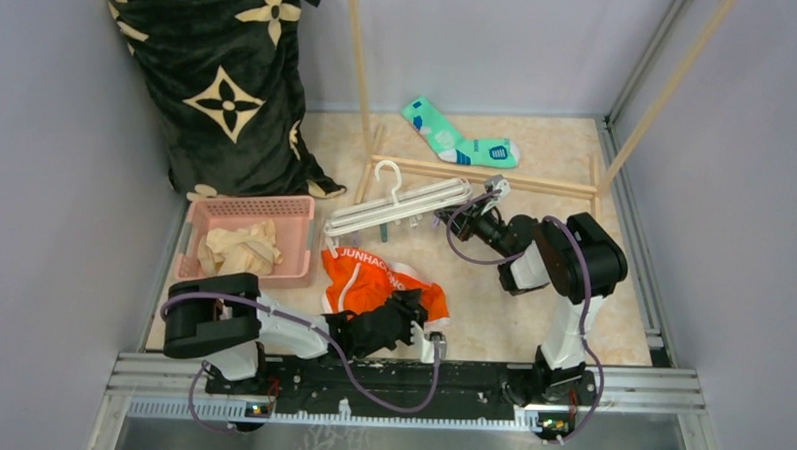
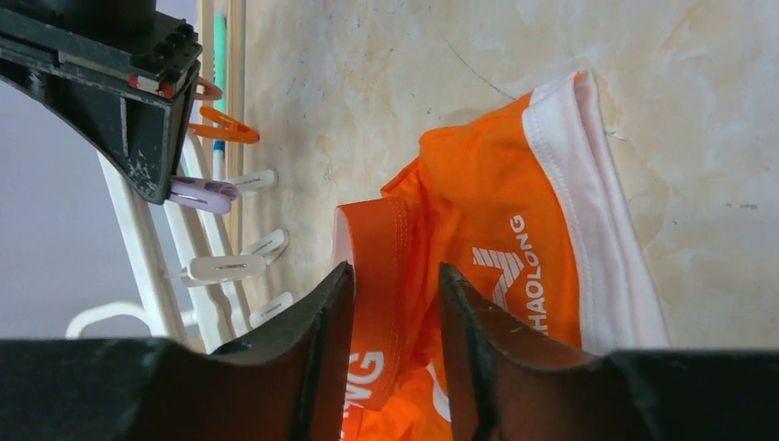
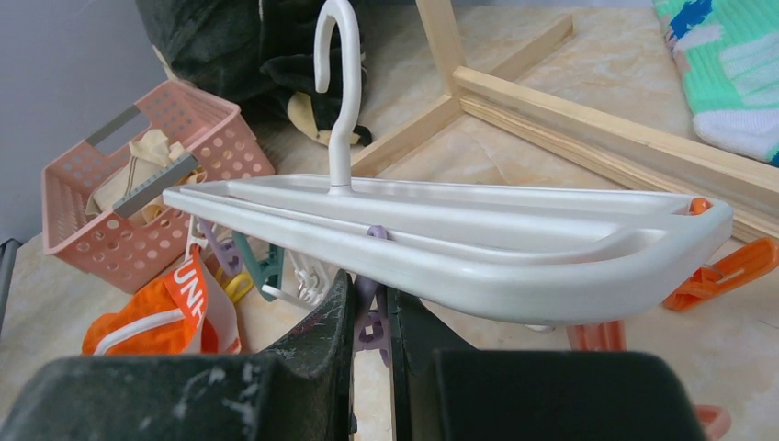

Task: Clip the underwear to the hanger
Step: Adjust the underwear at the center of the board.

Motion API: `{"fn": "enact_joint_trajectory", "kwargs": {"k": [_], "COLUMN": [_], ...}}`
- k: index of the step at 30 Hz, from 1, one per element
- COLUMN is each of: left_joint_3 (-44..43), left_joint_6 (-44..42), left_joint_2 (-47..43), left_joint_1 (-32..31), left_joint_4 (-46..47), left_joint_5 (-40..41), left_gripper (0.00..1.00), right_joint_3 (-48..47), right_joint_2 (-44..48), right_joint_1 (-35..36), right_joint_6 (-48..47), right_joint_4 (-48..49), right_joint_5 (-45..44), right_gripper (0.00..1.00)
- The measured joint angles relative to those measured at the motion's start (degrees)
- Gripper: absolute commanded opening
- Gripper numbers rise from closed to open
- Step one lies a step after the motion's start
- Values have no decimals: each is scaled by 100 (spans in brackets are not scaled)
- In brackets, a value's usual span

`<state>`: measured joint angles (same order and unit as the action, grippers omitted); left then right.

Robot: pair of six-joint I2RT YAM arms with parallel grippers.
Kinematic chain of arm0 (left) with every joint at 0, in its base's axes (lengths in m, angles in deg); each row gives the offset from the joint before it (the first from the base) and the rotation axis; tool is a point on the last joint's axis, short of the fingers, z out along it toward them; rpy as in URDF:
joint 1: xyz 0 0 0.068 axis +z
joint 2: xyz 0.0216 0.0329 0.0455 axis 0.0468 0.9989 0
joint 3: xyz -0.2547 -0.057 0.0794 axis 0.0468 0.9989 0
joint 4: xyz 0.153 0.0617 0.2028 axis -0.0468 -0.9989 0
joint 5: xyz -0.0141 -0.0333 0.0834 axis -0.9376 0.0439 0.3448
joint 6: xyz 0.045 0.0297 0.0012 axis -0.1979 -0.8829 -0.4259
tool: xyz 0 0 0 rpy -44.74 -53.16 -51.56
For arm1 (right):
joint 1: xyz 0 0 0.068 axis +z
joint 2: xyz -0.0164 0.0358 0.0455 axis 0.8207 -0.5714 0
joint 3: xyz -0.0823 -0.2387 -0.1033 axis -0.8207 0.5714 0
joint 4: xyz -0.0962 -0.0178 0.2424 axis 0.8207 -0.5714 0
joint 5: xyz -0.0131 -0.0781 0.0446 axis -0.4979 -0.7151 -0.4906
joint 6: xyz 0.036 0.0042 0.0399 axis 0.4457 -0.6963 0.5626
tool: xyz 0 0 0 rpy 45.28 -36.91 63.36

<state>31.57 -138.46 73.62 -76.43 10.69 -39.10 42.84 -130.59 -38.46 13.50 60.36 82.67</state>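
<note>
In the overhead view the underwear (image 1: 372,282) lies crumpled at lower centre, just below the hanger (image 1: 400,207). A pink basket (image 1: 296,243) sits close on its left, and bare table (image 1: 511,324) lies to its right. The left gripper (image 2: 395,276) has its jaws narrowly parted at the waistband fold, and I cannot tell whether it touches the cloth. The right gripper (image 3: 370,289) pinches a lilac clothespin (image 3: 372,323) under the frame. The waistband reads "JUNHAO" from overhead and "HAOLONG" in the left wrist view.

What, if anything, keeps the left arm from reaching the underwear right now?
Nothing visible, so likely yes. The left gripper hovers right at the underwear, jaws parted astride its waistband, with the hanger off to one side.
</note>
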Motion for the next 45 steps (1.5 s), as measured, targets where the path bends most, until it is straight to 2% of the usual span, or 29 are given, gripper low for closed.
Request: {"fn": "enact_joint_trajectory", "kwargs": {"k": [1, 3, 7, 12, 15, 19, 22, 24, 27, 30, 35, 45], "left_joint_3": [0, 0, -35, -459, -837, -1517, -2308, -2979, -3777, -4216, -4374, -4376], "left_joint_6": [81, 240, 531, 1045, 1495, 2138, 2312, 2267, 2094, 1834, 1517, 1416], "left_joint_2": [-11, -66, -448, -1213, -1646, -1860, -1497, -990, -184, 507, 1204, 1213], "left_joint_1": [-26, -28, -31, 48, 407, 1591, 2341, 2614, 2830, 2916, 2929, 3069], "left_joint_4": [0, -35, -254, -1060, -1696, -2636, -3576, -4234, -5077, -5801, -6498, -6406], "left_joint_5": [9, 7, -66, -501, -1309, -2811, -3810, -4404, -5174, -5648, -5805, -5617], "left_gripper": [67, 72, 76, 77, 76, 76, 72, 70, 65, 64, 68, 72], "right_joint_3": [0, 0, 0, 0, 0, 0, 0, -4, -11, -37, -44, -490], "right_joint_2": [0, 0, 0, 0, 0, 0, 0, 0, 0, 0, -2, -249], "right_joint_1": [0, 0, 0, 0, 0, 0, 0, 0, 0, 0, 0, 0], "right_joint_6": [0, 0, 0, 0, 0, 0, 2, 7, 15, 15, 13, 4], "right_joint_4": [0, 4, 4, 4, 7, 7, 7, 7, 7, 9, 0, 7], "right_joint_5": [2, 7, 22, 22, 24, 26, 42, 48, 70, 85, 90, 131], "right_gripper": [0, 0, 0, 0, 0, 0, 0, 0, 0, 0, 0, 0]}}
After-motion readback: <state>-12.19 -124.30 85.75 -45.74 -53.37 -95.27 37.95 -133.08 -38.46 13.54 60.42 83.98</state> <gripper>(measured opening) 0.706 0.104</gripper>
